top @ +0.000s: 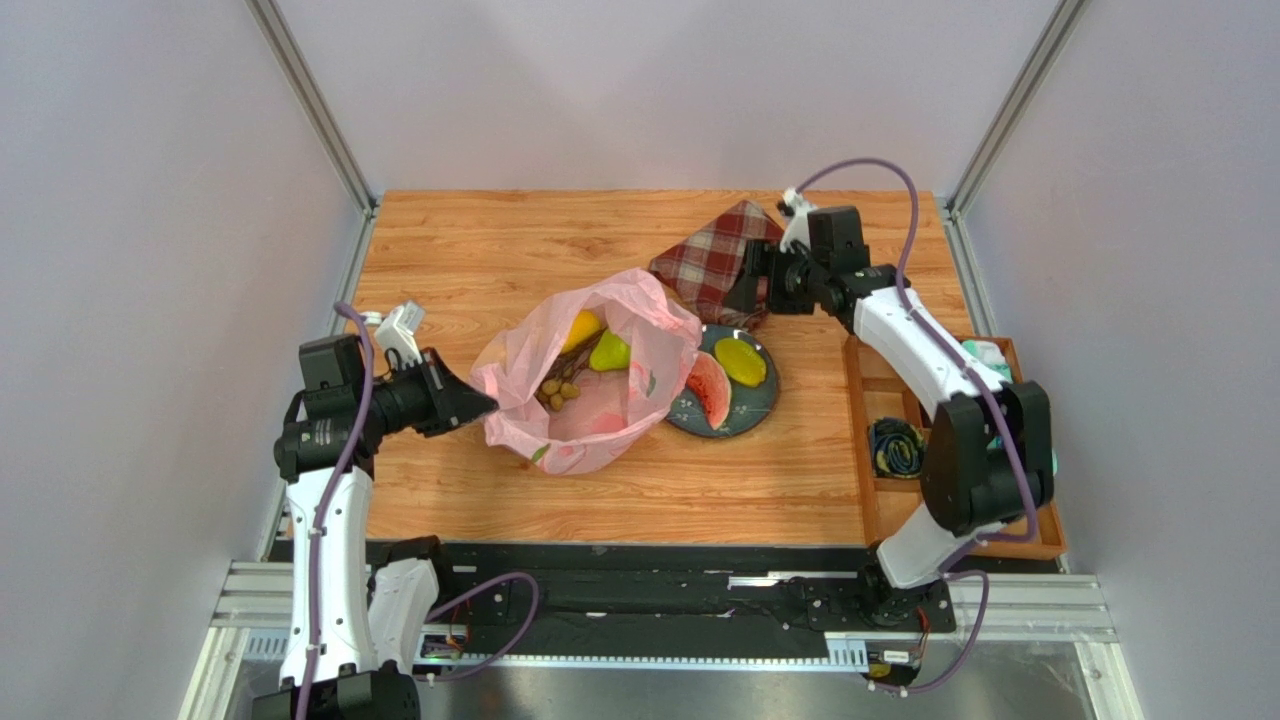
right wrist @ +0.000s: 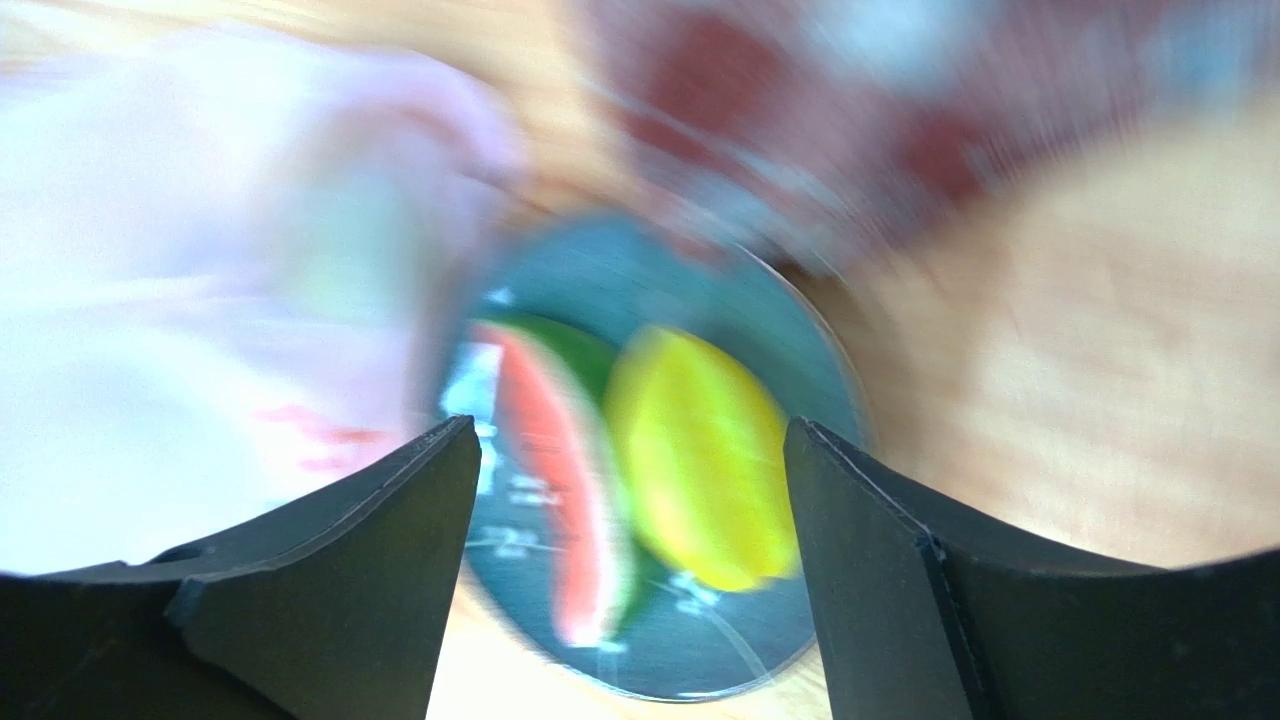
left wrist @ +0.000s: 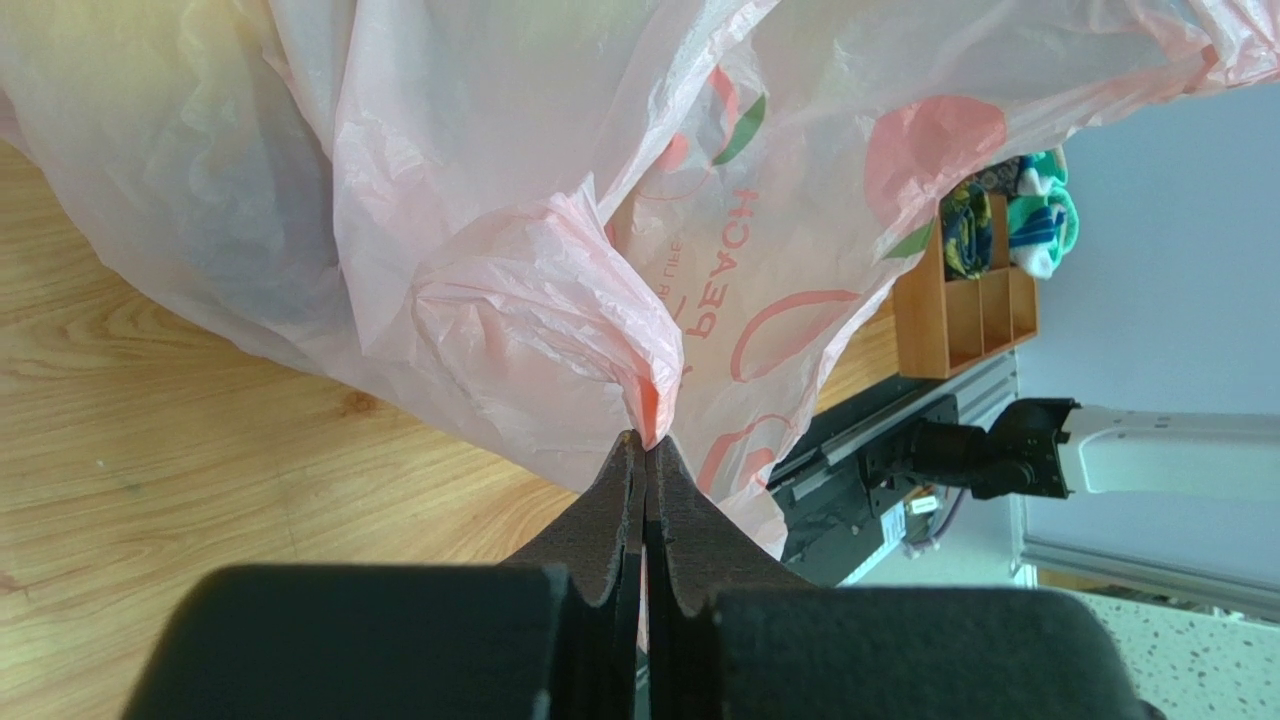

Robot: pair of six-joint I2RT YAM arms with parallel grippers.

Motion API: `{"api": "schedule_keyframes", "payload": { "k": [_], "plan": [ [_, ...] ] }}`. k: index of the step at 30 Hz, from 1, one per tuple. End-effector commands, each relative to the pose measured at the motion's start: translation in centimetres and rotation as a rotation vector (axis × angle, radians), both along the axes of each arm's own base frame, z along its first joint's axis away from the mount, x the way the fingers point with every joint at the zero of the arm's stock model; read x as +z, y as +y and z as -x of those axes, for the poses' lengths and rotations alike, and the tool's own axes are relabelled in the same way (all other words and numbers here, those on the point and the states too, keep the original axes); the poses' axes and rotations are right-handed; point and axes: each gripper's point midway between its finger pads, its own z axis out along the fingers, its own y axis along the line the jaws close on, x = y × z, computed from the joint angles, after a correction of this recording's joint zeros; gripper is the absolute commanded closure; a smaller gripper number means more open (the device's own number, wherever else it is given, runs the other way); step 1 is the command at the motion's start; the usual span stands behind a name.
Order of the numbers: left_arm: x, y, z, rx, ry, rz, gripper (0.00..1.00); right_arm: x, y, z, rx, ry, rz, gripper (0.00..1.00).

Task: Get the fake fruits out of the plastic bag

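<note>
- At the left pincer: pressed together, pinching a fold of the pink bag.
- At the right pincer: spread wide, holding nothing, hovering over the plate.
- Inside the bag: yellow pear, green fruit, grapes.
- On the plate, just beside the bag: red slice, long yellow fruit.
- Beyond, on the bench: plaid cloth.

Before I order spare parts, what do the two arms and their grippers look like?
Both are alike: the left arm and right arm have white link shells between black joint housings, and a purple cable runs along each. The left gripper and right gripper each carry two matte black, wedge-shaped fingers.
</note>
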Motion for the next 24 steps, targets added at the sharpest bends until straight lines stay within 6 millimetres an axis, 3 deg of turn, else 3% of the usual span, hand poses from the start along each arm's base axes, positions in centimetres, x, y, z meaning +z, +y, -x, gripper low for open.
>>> {"api": "schedule_keyframes", "payload": {
  "k": [1,2,3,5,6,9,14,17,19,20,21,22,24],
  "plan": [
    [0.0,0.2,-0.4,0.017,0.0,0.013,1.0,17.0,7.2,3.3,0.382,-0.525,-0.017,0.26],
    [-0.1,0.3,-0.5,0.02,0.008,0.016,1.0,19.4,8.5,4.4,0.441,-0.617,0.007,0.28],
    [-0.1,0.2,-0.6,0.018,0.005,0.019,1.0,20.6,11.3,7.1,0.543,-0.675,-0.001,0.28],
    [-0.2,0.2,-0.7,0.021,0.013,0.024,1.0,20.8,13.7,9.4,0.677,-0.729,0.003,0.28],
    [-0.1,0.2,-0.7,0.019,0.014,0.027,1.0,19.6,15.2,10.7,0.74,-0.697,-0.007,0.3],
    [0.3,0.1,-0.6,0.018,0.006,0.027,1.0,16.2,16.8,12.5,0.819,-0.581,-0.037,0.4],
    [0.9,0.4,0.1,0.035,-0.022,0.008,1.0,9.9,18.0,11.3,0.781,-0.438,0.019,0.53],
    [0.0,0.5,0.4,0.057,0.004,-0.003,1.0,6.9,19.3,12.1,0.831,-0.454,0.095,0.54],
    [-0.2,0.7,0.4,0.067,0.008,-0.007,1.0,4.8,20.4,15.1,0.959,-0.455,0.125,0.54],
    [-0.1,0.8,0.3,0.072,0.01,-0.009,1.0,3.8,21.3,17.5,1.04,-0.437,0.104,0.52],
    [-0.1,0.8,0.3,0.073,0.004,-0.011,1.0,3.4,21.8,18.3,1.044,-0.426,0.083,0.49],
    [-0.1,0.8,0.3,0.074,0.001,-0.014,1.0,2.3,21.7,18.7,1.033,-0.396,0.085,0.47],
    [-0.3,0.9,0.3,0.08,0.004,-0.016,1.0,2.1,22.1,18.2,1.006,-0.398,0.085,0.46]
  ]
}}
